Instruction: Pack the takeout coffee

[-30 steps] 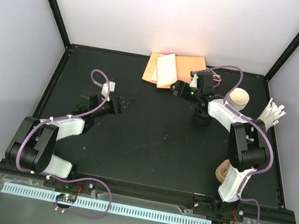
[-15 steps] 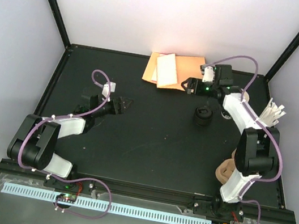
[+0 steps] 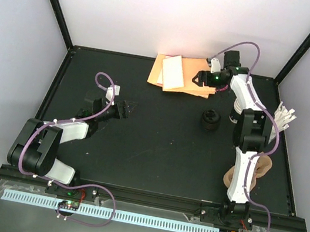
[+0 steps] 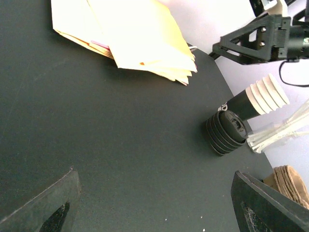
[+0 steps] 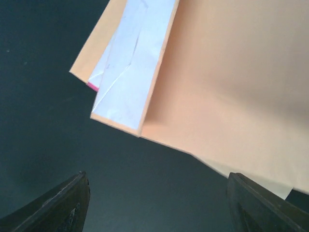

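Brown moulded pulp sits nearest: the cup carrier (image 3: 230,177) lies on the near side of the takeout coffee (image 3: 209,120), off to its right, half hidden behind my right arm. The takeout coffee stands upright on the black table (image 3: 155,152), lid on, nothing touching it. Well to the left of the coffee and about level with it, my left gripper (image 3: 125,108) hangs low over the table, facing the coffee. Both its fingertips sit far apart at the bottom corners of its wrist view with only bare tabletop between them, so those jaws are spread wide and grip nothing. From that view the coffee shows dark ringed sides, and just beyond it rises a taller black column (image 4: 263,96) topped with white ridged rims, seemingly stacked cups. To the right of the coffee and a little farther back, the white paper-wrapped straws (image 3: 284,117) fan out. Farther back than the coffee and slightly to its left, my right gripper (image 3: 198,80) hovers over the flat orange paper bags (image 3: 180,72). Its jaws are likewise spread wide and empty, with the bags' edge and a white folded paper (image 5: 130,72) beneath them. The bags lie well apart from the coffee, at the far edge of the table.
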`<state>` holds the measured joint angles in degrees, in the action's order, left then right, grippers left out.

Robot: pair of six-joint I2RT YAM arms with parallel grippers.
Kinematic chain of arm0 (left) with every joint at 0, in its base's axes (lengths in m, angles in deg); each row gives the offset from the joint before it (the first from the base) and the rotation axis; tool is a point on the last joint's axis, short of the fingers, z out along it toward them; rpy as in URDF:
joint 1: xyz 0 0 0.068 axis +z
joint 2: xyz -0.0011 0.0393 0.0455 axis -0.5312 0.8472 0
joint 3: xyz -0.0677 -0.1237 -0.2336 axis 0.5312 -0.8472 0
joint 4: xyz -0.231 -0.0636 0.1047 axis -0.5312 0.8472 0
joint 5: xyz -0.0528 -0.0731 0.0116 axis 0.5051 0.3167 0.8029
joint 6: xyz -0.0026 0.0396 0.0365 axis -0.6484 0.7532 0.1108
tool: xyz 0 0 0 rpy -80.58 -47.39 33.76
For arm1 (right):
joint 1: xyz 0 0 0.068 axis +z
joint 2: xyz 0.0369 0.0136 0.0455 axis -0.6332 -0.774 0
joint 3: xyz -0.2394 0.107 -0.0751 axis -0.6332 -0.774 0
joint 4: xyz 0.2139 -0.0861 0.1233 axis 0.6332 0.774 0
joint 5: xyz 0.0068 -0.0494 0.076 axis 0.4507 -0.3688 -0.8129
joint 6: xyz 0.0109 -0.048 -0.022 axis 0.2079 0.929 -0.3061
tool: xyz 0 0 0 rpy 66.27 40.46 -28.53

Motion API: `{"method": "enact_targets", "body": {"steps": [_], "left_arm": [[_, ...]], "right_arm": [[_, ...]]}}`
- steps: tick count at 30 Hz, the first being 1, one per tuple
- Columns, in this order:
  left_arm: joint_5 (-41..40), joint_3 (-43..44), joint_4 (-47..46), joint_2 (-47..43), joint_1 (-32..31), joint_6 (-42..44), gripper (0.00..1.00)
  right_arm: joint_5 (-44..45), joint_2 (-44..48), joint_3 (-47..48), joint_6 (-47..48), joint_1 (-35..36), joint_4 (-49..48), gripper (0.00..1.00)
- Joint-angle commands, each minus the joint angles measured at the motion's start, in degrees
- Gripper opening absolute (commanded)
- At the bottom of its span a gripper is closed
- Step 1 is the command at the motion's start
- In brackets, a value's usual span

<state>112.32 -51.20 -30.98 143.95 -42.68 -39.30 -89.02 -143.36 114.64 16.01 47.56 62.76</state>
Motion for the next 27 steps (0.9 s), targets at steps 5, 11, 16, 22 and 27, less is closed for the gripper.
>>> {"method": "enact_targets", "body": {"steps": [5, 11, 16, 22, 27], "left_arm": [[0.94, -0.39, -2.63, -1.75, -0.09, 1.28, 0.88], [1.75, -0.78, -4.29, -1.31, -0.24, 0.85, 0.89], [2.79, -0.27, -5.11, 0.27, -0.30, 0.50, 0.90], [2.68, -0.08, -5.09, 0.34, -0.31, 0.74, 0.91], [2.80, -0.08, -4.81, -0.07, -0.30, 0.86, 0.91]], "right_arm": [[4.90, -10.30, 17.95, 9.07, -0.97, 11.14, 0.79], [3.71, -14.70, 23.09, 10.82, -1.57, 8.78, 0.78], [-1.88, -16.62, 25.19, 8.62, -1.19, 5.17, 0.77], [-5.92, -17.48, 23.46, 2.12, 0.94, -0.44, 0.77], [-5.65, -19.54, 22.82, -1.01, 2.82, -2.72, 0.77]]}}
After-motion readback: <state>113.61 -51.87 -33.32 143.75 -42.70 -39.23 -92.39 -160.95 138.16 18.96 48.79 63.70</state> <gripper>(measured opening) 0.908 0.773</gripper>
